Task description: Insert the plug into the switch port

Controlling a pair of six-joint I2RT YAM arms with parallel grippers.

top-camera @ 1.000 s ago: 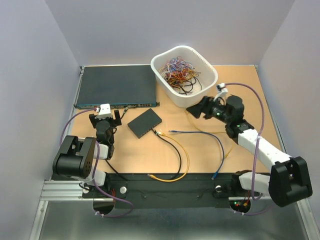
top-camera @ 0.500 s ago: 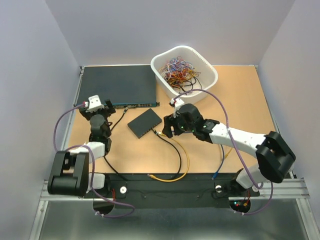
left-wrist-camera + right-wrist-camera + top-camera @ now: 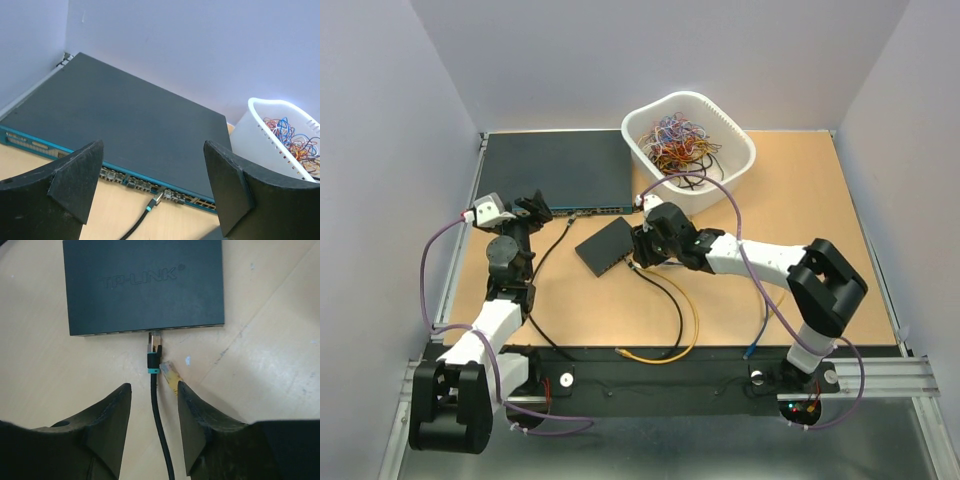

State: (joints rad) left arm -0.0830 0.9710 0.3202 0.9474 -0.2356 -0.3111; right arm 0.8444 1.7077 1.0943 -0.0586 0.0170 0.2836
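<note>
The small black switch (image 3: 142, 285) lies flat, and its row of ports runs along the near edge (image 3: 165, 329). A black cable's plug (image 3: 154, 357) with a teal band points at that edge, its metal tip touching the switch port (image 3: 156, 333). A yellow plug (image 3: 170, 374) lies loose just right of it. My right gripper (image 3: 153, 386) straddles the black cable behind the plug, jaws apart and clear of it. From above, the right gripper (image 3: 638, 250) sits at the switch's (image 3: 610, 245) right corner. My left gripper (image 3: 153, 150) is open and empty.
The wide dark rack unit (image 3: 115, 125) with a teal front strip lies at the back left, a second black plug (image 3: 156, 200) at its ports. A white basket (image 3: 688, 150) of wires stands behind. Yellow (image 3: 692, 320) and blue (image 3: 760, 300) cables trail across the table.
My right arm has swung left from beside the basket to the small switch, its jaws narrowing around the black cable. The left arm has risen, staying by the rack unit.
</note>
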